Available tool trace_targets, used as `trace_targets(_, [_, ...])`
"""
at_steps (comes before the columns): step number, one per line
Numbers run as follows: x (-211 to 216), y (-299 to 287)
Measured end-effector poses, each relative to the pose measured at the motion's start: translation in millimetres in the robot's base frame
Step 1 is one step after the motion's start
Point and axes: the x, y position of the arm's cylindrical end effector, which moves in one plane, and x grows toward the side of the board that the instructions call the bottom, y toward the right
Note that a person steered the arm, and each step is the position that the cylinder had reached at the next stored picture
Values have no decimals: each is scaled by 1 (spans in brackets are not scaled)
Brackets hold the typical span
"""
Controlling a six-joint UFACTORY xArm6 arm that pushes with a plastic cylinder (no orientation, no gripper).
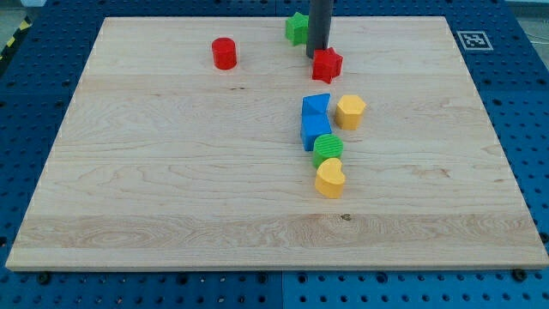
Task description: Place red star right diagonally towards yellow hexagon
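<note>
The red star [327,64] lies near the view's top, a little right of centre. The yellow hexagon [350,112] lies below it and slightly to the right, about one block's width away. My tip [316,55] is at the red star's upper left edge, touching or almost touching it. The dark rod rises from there out of the view's top.
A green star [297,28] lies just left of the rod. A red cylinder [224,53] is at the upper left. Two blue blocks [316,120], a green cylinder [328,148] and a yellow heart [329,178] form a column left of and below the hexagon.
</note>
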Motion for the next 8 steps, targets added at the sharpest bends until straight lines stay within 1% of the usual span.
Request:
trace_targets(2, [7, 1])
trace_targets(4, [7, -38])
trace_targets(7, [55, 15])
trace_targets(8, [56, 30])
